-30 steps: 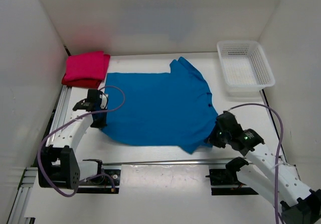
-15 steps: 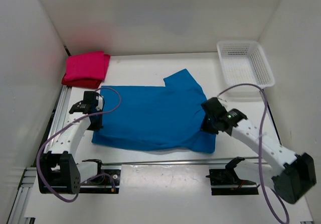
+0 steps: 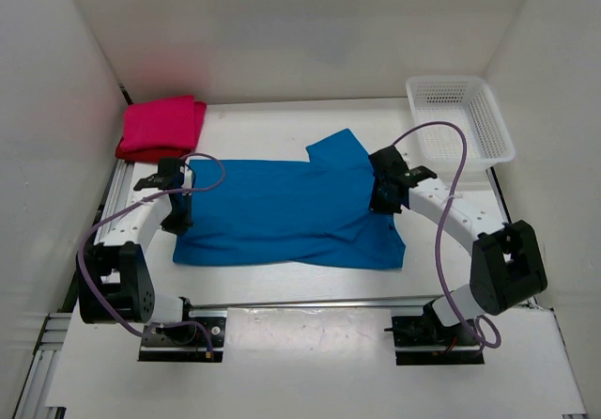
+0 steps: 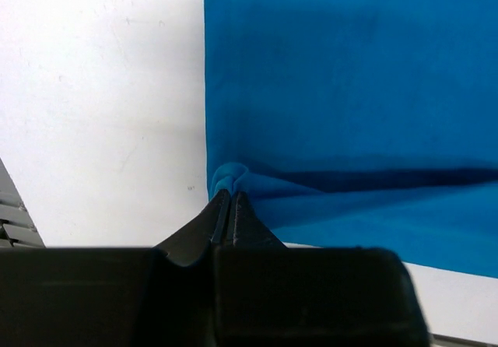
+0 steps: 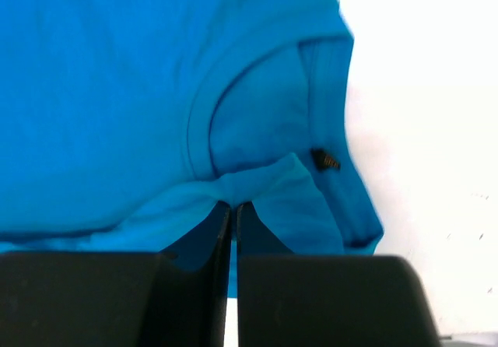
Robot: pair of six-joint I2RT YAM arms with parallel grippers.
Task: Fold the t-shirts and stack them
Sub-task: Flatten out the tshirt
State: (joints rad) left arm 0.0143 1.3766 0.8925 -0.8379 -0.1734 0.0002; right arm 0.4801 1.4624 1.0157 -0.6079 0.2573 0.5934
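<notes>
My left gripper [image 4: 228, 199] and right gripper [image 5: 231, 207] are each pinched shut on an edge of the half-folded blue t-shirt [image 3: 282, 217] at centre frame, the last one left, while the pink and dark red t-shirts [image 3: 161, 128] lie stacked at upper left.

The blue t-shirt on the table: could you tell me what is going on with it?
The blue t-shirt looks mid-fold. The left claw is shut on its left edge, the right claw on cloth by the collar. A folded pink shirt lies in the far left corner; a white basket stands far right.
</notes>
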